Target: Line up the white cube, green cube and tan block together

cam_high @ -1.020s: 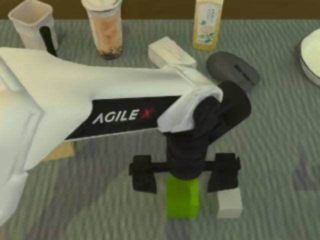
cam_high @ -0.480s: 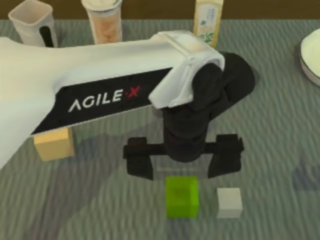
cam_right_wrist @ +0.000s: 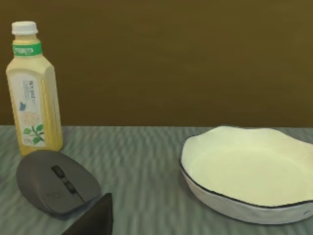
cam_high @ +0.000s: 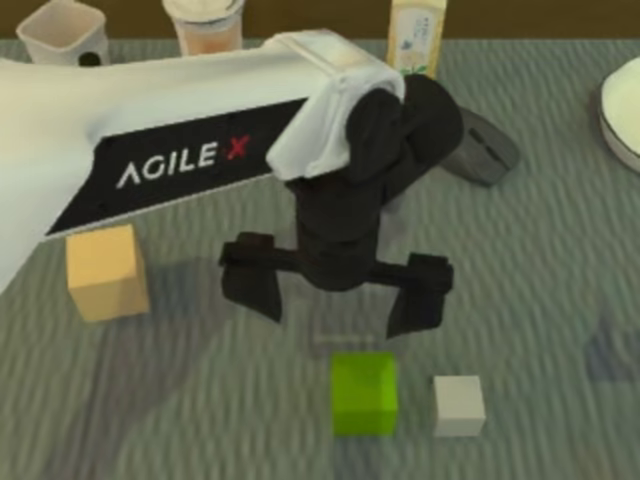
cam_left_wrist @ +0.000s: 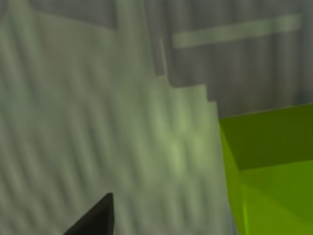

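The green cube (cam_high: 364,392) rests on the table near the front, and the smaller white cube (cam_high: 459,405) sits just to its right with a small gap between them. Far off at the left stands the tan block (cam_high: 106,270). My left gripper (cam_high: 337,300) hangs open behind the green cube, holding nothing. The left wrist view shows the green cube (cam_left_wrist: 269,166) off to one side of one dark fingertip (cam_left_wrist: 98,218). My right gripper (cam_right_wrist: 156,230) is outside the top view; in its wrist view it is open, with one fingertip (cam_right_wrist: 93,220) showing.
Along the back edge stand a white mug (cam_high: 62,35), a cup of pinkish drink (cam_high: 205,20) and a yellow bottle (cam_high: 415,45). A grey mouse (cam_high: 485,150) lies right of the arm. A white bowl (cam_high: 622,110) sits at the far right.
The left gripper, first straddling the green cube, has drawn back and to the left, leaving the cube standing. The arm's swing uncovered the tan block.
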